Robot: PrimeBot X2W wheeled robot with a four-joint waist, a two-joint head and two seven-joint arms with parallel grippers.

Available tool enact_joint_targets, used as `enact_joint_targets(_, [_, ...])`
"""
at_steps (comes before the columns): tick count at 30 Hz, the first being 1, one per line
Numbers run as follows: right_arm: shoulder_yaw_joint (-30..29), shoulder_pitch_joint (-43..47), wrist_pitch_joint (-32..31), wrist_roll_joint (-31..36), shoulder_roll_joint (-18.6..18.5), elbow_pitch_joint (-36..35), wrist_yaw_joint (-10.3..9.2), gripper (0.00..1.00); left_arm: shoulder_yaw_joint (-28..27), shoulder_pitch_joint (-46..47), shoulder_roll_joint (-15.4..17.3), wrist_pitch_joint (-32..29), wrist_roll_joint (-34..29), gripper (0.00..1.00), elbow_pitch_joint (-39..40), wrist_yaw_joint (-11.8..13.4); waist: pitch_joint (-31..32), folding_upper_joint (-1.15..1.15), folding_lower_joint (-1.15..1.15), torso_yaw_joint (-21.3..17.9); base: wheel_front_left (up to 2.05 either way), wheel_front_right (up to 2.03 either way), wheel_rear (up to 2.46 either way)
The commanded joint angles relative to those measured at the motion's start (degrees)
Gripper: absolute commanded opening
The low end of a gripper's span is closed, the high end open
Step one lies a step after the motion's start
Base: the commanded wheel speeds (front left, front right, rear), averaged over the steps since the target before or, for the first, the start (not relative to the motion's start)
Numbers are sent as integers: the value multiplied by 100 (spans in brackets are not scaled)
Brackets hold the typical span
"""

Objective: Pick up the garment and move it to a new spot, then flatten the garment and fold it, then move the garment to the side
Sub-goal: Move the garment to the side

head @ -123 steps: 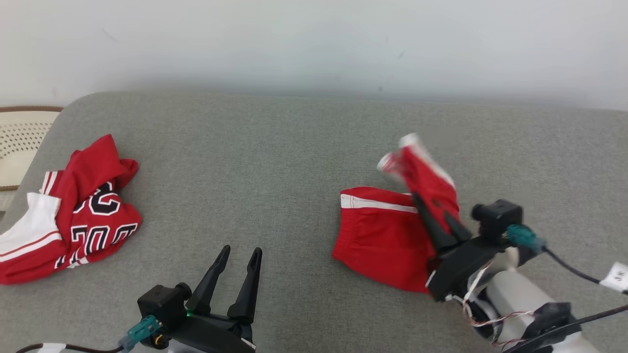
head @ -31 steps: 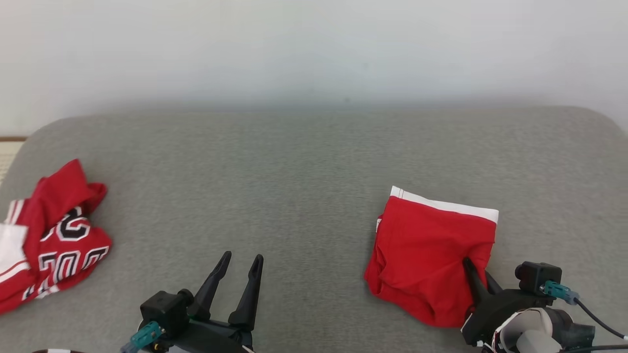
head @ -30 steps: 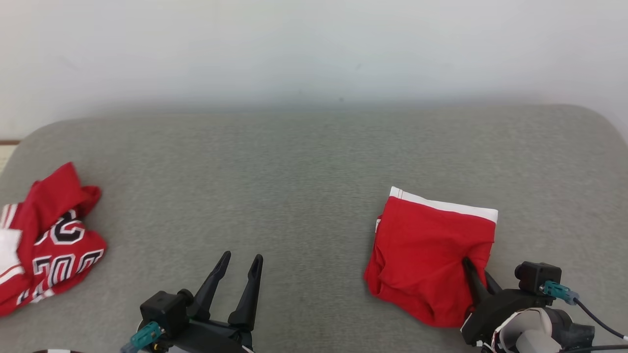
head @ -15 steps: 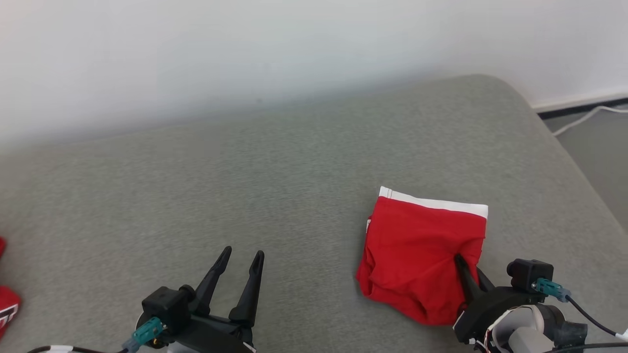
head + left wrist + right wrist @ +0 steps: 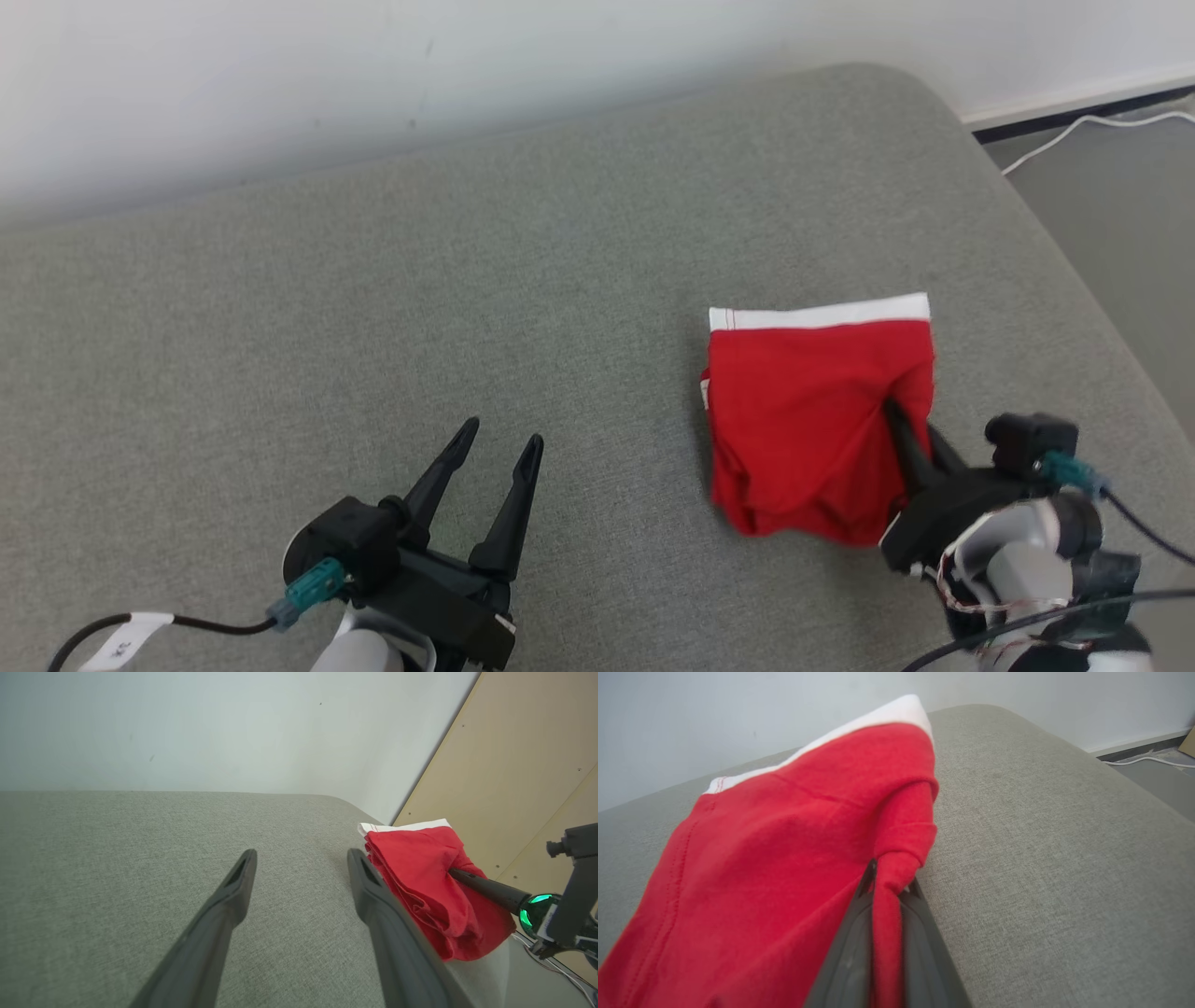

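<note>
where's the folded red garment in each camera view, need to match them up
Head view: the red garment lies right of centre, at mid height.
Left wrist view: the red garment is at the right, around mid height.
Right wrist view: the red garment spreads over the left and centre, from the bottom nearly to the top.
Shared landmark: the white band along its far edge.

red cloth garment (image 5: 803,411), white band: soft, matt, creased | grey upholstered cushion (image 5: 467,280): coarse matt weave | left gripper (image 5: 502,433): smooth dark plastic
</note>
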State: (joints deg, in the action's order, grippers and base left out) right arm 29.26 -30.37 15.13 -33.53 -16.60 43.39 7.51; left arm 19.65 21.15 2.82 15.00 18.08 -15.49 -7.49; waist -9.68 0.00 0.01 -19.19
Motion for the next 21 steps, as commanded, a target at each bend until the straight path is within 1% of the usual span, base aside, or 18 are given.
enact_joint_targets(1, [-27, -107, 2, 76, -61, 17, -4, 0, 13, 80, 14, 27, -52, 100, 30, 4, -230, 0, -1, 94, 0, 0, 0])
enact_joint_targets(4, [-201, -475, 1, 302, -212, 164, -4, 0, 62, 184, 13, 27, -166, 100, 62, 4, -457, 0, -1, 213, 0, 0, 0])
enact_joint_targets(10, [-749, -1170, 2, 797, -510, 596, -4, 0, 171, 382, 13, 27, -246, 100, 127, 4, -890, 0, -1, 472, 0, 0, 0])
enact_joint_targets(11, [-872, -1293, 1, 870, -553, 670, -5, 0, 195, 417, 13, 26, -250, 100, 127, 4, -952, 0, -1, 508, 0, 0, 0])
enact_joint_targets(12, [-1116, -1493, 2, 1013, -651, 831, -4, 0, 248, 508, 12, 27, -281, 100, 126, 4, -1075, 0, -1, 595, 0, 0, 0])
enact_joint_targets(18, [-1773, -1909, 2, 1590, -834, 1209, -4, 0, 351, 663, 13, 27, -309, 100, 108, 4, -1310, 0, -1, 808, 0, 0, 0])
enact_joint_targets(19, [-1882, -1957, 2, 1711, -841, 1252, -4, 24, 356, 689, 12, 26, -313, 100, 105, 4, -1330, 0, -1, 831, 0, 0, 0])
enact_joint_targets(20, [-2051, -2010, 2, 1840, -880, 1240, -4, 51, 368, 711, 12, 27, -313, 100, 104, 4, -1350, 0, -1, 849, 0, 0, 0])
enact_joint_targets(21, [-2192, -2039, 2, 1974, -863, 1234, -4, 100, 369, 721, 12, 26, -320, 100, 99, 4, -1362, 0, -1, 864, 0, 0, 0])
